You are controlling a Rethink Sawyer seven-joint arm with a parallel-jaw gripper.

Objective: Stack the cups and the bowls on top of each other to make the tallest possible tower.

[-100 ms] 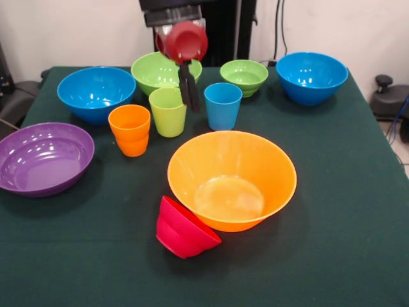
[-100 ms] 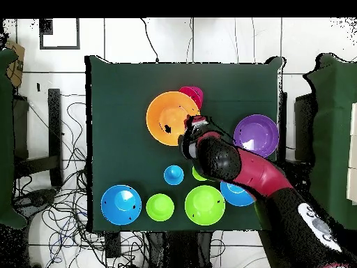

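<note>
Front view shows the tool [image 1: 188,89] raised above the bench [image 1: 345,192], its dark fingers holding nothing. Below it stand the green cup [image 1: 168,112] and blue cup [image 1: 223,105]; nearer lies the big orange bowl [image 1: 232,179].

Empty gripper aloft; pink bowl [image 1: 183,228] against orange bowl [image 1: 232,180]

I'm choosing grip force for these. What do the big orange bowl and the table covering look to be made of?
The big orange bowl looks like glossy moulded plastic: light reflects off its smooth inside, and its wall seems slightly translucent. The table covering looks like dark green matte cloth, perhaps felt: no shine, soft shadows, though the weave cannot be made out.
</note>
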